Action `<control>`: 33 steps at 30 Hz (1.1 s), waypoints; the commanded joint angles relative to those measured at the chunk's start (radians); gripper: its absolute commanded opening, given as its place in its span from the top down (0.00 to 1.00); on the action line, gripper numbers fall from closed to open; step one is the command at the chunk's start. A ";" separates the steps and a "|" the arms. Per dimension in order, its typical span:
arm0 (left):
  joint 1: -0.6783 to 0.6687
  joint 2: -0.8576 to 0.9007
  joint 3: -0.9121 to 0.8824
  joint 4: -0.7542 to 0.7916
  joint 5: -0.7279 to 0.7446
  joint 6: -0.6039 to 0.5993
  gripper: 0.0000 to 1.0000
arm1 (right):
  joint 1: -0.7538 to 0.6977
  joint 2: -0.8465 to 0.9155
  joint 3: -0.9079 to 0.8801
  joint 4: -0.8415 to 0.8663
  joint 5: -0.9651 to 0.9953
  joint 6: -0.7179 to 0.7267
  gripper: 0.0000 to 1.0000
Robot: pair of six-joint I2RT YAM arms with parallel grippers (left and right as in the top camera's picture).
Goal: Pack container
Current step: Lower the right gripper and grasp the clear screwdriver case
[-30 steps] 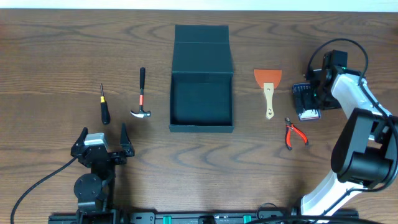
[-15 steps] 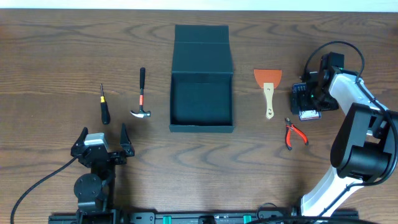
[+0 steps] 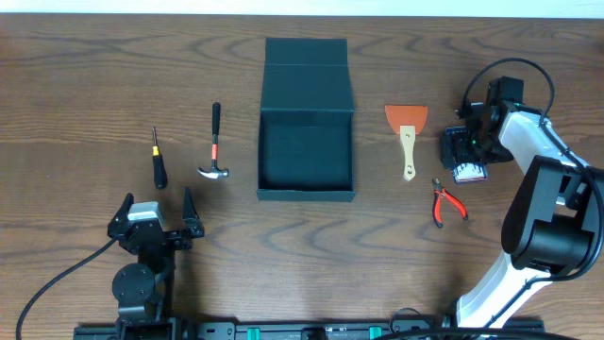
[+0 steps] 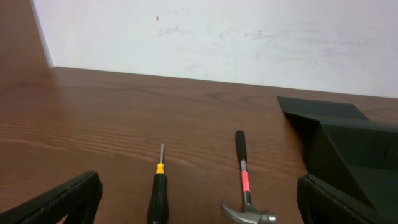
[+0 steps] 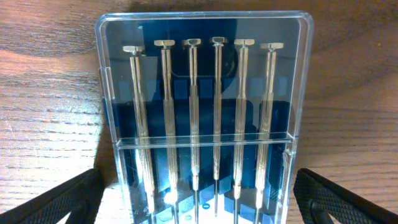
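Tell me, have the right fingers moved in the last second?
Yes. The right fingers shifted left toward the scraper, now flanking the blue case.

A robot lab workbench: a hammer (image 3: 216, 142) and other hand tools laid out on a wood-grain table (image 3: 75, 76) before a white wall (image 4: 249, 37).

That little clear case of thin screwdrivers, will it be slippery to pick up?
Probably stiff: the case looks like hard plastic. Its glossy surface may slip in a grip. Lying flat, it seems unlikely to roll.
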 commanded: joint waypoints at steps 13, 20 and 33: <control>-0.003 -0.006 -0.021 -0.033 -0.008 0.017 0.01 | -0.003 0.090 -0.005 -0.002 0.019 0.044 0.01; -0.003 -0.006 -0.021 -0.033 -0.008 0.017 0.01 | -0.013 0.090 -0.005 -0.013 0.034 0.044 0.04; -0.003 -0.006 -0.021 -0.033 -0.008 0.017 0.01 | -0.034 0.090 -0.005 -0.018 0.032 0.001 0.11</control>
